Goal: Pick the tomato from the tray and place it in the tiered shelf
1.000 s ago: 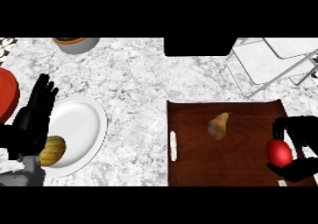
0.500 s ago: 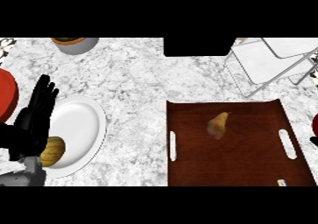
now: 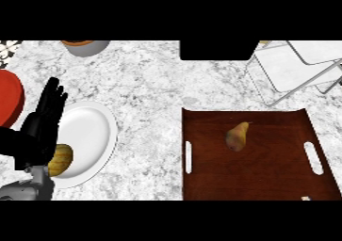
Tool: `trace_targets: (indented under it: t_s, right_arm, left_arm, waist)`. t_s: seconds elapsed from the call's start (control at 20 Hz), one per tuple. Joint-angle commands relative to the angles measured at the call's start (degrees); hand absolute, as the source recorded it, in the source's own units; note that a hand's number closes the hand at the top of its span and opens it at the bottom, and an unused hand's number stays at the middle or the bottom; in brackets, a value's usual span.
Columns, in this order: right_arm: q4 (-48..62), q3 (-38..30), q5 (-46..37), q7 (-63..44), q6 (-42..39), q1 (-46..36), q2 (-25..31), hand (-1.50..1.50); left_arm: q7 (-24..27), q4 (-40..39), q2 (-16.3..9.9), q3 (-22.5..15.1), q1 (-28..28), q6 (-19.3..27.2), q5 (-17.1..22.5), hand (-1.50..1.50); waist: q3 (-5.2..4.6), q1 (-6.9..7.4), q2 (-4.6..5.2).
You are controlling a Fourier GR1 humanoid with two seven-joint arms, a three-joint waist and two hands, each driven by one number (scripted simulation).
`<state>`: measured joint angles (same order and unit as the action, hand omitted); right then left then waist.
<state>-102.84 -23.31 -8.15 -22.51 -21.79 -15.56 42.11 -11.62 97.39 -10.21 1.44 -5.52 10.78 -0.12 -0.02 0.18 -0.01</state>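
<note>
Left hand (image 3: 40,127) rests at the left edge, black and matte, fingers straight and pointing far, holding nothing; its grey forearm (image 3: 24,188) comes in at the near left corner. Just left of it lies a glossy red round thing (image 3: 5,96), cut off by the edge. Partly under the hand sits a smooth white plate (image 3: 90,136), and on its near left part lies a yellowish, rough-skinned rounded item (image 3: 61,159), touching the hand's side. Far from the plate, a grey bowl (image 3: 86,47) with an orange-brown inside stands at the far edge. All of this rests on a counter (image 3: 149,84) of grey-white speckled marble. Further right, a flat black block (image 3: 218,49) sits at the far edge. Near and right lies the tray (image 3: 271,179), dark brown wood, rectangular, with a raised rim and white slot handles on both sides; a yellow-brown pear (image 3: 237,136) lies tilted on its far half. No tomato shows on the tray. At the far right stands the shelf (image 3: 298,63), pale flat panels on thin metal rods. No right hand shows.
</note>
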Motion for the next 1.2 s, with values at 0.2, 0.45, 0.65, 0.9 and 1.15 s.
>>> trace_targets:
  t_s: [0.2,0.45,0.65,0.9,1.15]
  right_arm:
    - [13.15,5.80,-8.63,4.25,7.84,-9.57,-4.28,1.50]
    - [29.76,5.29,-10.97,14.29,10.44,-16.98,-3.43,1.50]
    - [39.88,4.60,-13.10,21.08,14.43,-20.46,-3.80,1.50]
    - [47.94,6.21,-16.07,25.82,21.04,-23.87,-7.98,1.50]
    - [55.49,6.79,-18.33,29.92,23.03,-28.50,-7.35,1.50]
  left_arm:
    - [-2.63,0.20,1.43,-0.35,-2.91,0.65,-0.92,0.00]
    - [1.60,-3.32,-0.02,2.81,-2.63,-1.97,0.74,0.00]
    - [-0.01,-0.01,-0.34,2.84,-1.10,-2.73,1.07,0.00]
    - [1.42,1.81,1.25,0.29,1.87,-3.05,0.10,0.00]
    - [4.60,-1.58,1.92,0.35,0.50,-2.84,-0.57,0.00]
  waist:
    - [0.03,0.56,0.15]
    - [0.03,0.58,0.24]
    - [0.04,0.69,0.22]
    - [0.06,1.33,0.31]
    - [0.06,2.41,0.81]
